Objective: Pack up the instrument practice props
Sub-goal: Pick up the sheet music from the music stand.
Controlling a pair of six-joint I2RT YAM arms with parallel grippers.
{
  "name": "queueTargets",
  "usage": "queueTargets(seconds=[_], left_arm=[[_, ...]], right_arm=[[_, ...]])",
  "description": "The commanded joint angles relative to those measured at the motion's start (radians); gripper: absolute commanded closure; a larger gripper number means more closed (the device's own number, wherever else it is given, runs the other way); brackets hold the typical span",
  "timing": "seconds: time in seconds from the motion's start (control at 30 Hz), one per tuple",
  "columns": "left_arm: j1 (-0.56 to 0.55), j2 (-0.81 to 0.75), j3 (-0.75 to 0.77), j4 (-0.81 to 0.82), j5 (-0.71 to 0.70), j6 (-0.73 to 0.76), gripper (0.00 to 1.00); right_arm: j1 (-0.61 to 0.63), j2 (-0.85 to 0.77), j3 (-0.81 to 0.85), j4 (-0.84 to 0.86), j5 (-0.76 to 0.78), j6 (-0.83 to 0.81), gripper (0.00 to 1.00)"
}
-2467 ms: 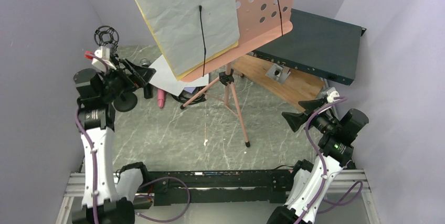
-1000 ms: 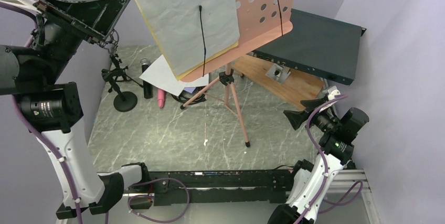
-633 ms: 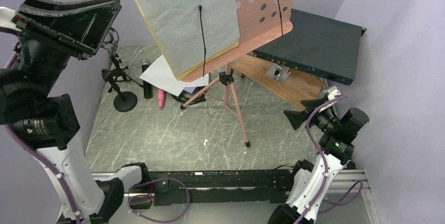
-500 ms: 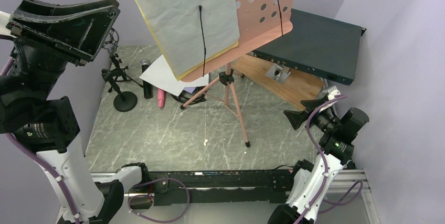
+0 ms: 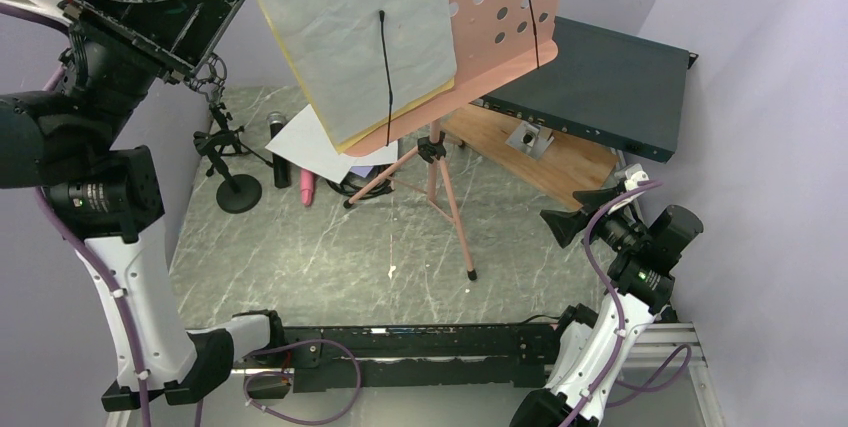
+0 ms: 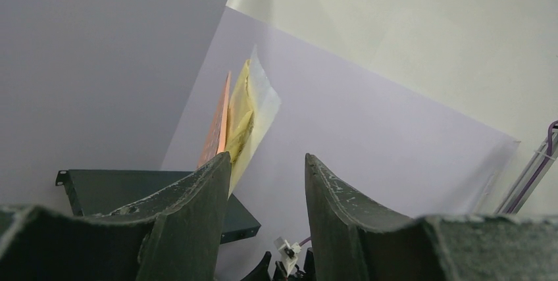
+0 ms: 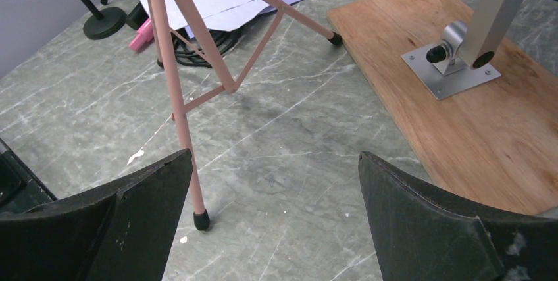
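1. By my reading, the packing has barely begun. The pink music desk (image 5: 500,7) stands fully set up on its tripod (image 5: 445,197), upright on the surface (image 5: 330,267).
2. White and yellow sheet-music pages (image 5: 350,27) rest on the music desk above the tripod, under a thin black retainer arm. None has been taken off.
3. On the left arm's side of the tripod, close to its feet, lie loose white pages (image 5: 310,142). A pink microphone (image 5: 307,187) and a black microphone (image 5: 279,152) are just beside them.
4. Farther from the tripod on that same side, a black mic holder (image 5: 232,187) stands upright on its round base.
5. The left fingers (image 6: 191,215) are high up on the left arm's side of the tripod and aimed toward the edge of the sheet-music pages. They stand partly apart, and the wrist view shows nothing between them.
6. The right fingers (image 7: 131,228) hang low near the tripod's closest foot, on the right arm's side. They are spread wide and hold nothing.
7. Beyond the tripod lie a dark teal rack box (image 5: 600,87) and a wooden board (image 5: 560,162); I take neither for a prop. No case or bag for the props is in view, so I cannot tell where they are meant to go.
8. Practically everything is left to do, I judge:
   - lift the pages off;
   - fold the music desk and tripod;
   - gather the microphones, the mic holder and the loose pages.
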Motion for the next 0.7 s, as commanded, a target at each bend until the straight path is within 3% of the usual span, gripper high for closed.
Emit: queueTargets(seconds=[0.0, 0.37, 0.67], left_arm=[[-0.012, -0.001, 0.0, 0.01, 0.026, -0.02, 0.49], [-0.025, 0.002, -0.015, 0.018, 0.027, -0.022, 0.5], [-0.038, 0.008, -0.027, 0.024, 0.029, -0.014, 0.61]], right_arm=[[0.003, 0.004, -0.004, 0.035, 0.004, -0.009, 0.01], [0.003, 0.005, -0.003, 0.035, 0.005, -0.009, 0.01], [0.003, 0.007, -0.003, 0.035, 0.007, -0.009, 0.01]])
